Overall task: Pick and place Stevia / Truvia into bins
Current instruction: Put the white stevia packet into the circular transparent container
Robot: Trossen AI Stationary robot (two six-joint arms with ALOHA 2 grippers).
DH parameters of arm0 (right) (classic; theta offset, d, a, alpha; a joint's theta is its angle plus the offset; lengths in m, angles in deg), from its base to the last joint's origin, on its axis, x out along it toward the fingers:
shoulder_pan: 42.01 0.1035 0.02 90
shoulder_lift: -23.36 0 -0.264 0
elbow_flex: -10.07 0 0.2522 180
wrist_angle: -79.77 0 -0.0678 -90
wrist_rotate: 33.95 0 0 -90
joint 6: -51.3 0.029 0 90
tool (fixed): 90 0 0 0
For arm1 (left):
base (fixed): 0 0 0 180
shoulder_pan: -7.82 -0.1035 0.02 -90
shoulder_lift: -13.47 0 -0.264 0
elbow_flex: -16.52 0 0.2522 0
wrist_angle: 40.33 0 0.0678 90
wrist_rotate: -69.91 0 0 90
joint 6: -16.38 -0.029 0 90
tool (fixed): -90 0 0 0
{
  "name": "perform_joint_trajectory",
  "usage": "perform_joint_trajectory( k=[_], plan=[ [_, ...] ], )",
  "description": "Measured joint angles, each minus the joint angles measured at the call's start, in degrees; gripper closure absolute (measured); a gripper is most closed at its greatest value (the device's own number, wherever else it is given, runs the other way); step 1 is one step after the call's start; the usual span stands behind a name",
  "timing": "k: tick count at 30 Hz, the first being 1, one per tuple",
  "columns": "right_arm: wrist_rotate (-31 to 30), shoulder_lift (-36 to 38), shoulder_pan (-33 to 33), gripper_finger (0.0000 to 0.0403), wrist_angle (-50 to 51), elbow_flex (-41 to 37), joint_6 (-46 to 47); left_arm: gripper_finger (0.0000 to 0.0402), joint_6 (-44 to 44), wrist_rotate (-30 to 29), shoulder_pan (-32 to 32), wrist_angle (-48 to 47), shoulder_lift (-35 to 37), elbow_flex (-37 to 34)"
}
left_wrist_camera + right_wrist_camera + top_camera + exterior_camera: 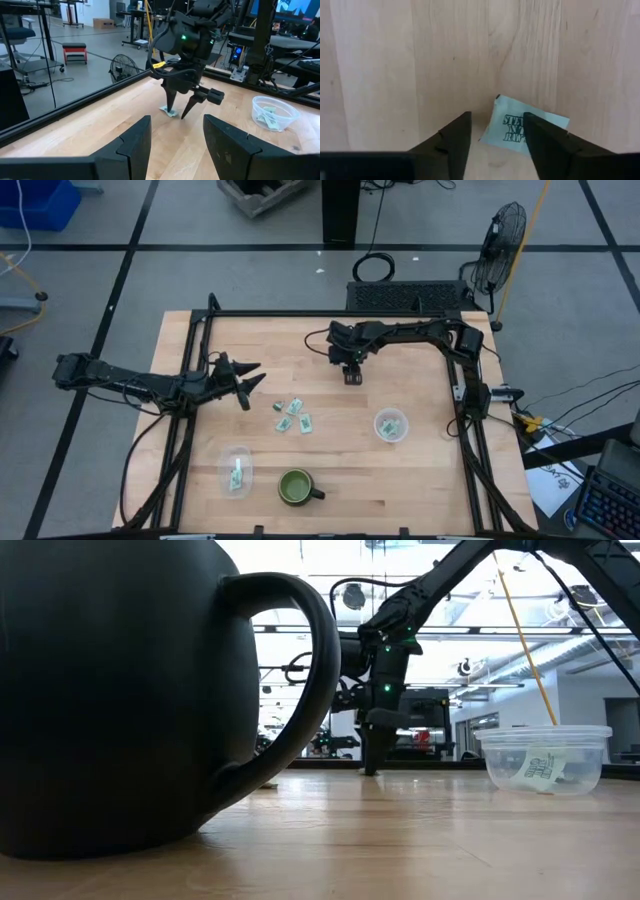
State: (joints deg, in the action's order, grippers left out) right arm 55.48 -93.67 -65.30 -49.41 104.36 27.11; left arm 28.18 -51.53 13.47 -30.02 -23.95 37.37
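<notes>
**Right gripper stands over a packet at the back of the table**

In the high view the right gripper (351, 375) points straight down onto the wooden table (400, 480), a little above the middle of the frame. Its jaws are apart and hold nothing. The right wrist view shows a pale green packet (524, 128) lying flat on the wood at the tips, partly under one dark finger (547, 145) and reaching out past it; the other finger stands on bare wood beside it. The left wrist view shows the same packet (169, 111) at the foot of the two spread fingers, with one tip on or just at it.

The left gripper (243, 383) hangs over the left part of the table, jaws apart and empty, aimed toward the middle.

Four more packets (293, 416) lie loose in a small cluster near the centre of the high view, between the two grippers and below them in the frame.

One clear cup (391, 425) sits right of centre with packets inside. The other clear cup (236, 470) sits at lower left with a packet in it. A dark green mug (296, 487) stands just right of that cup, near the bottom edge, and fills the left of the low view.
</notes>
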Motion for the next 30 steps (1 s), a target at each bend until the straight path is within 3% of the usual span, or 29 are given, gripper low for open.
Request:
perform_joint_trajectory(
  k=[12, 19, 30],
  plan=[
    [-2.31, 3.59, 5.62, 0.0394, 2.11, -0.89, 5.38, 0.0218, 0.00, 0.00, 0.00, 0.01, -0.01, 0.00],
    [-7.13, 13.24, 14.70, 0.0385, 10.37, -0.74, 16.88, 0.0218, 0.01, 0.02, 0.01, 0.01, -0.01, 0.00],
    [-12.98, 24.50, 32.10, 0.0396, 20.88, -0.66, 44.43, 0.0218, 0.01, 0.02, 0.01, 0.01, -0.01, 0.00]
  ],
)
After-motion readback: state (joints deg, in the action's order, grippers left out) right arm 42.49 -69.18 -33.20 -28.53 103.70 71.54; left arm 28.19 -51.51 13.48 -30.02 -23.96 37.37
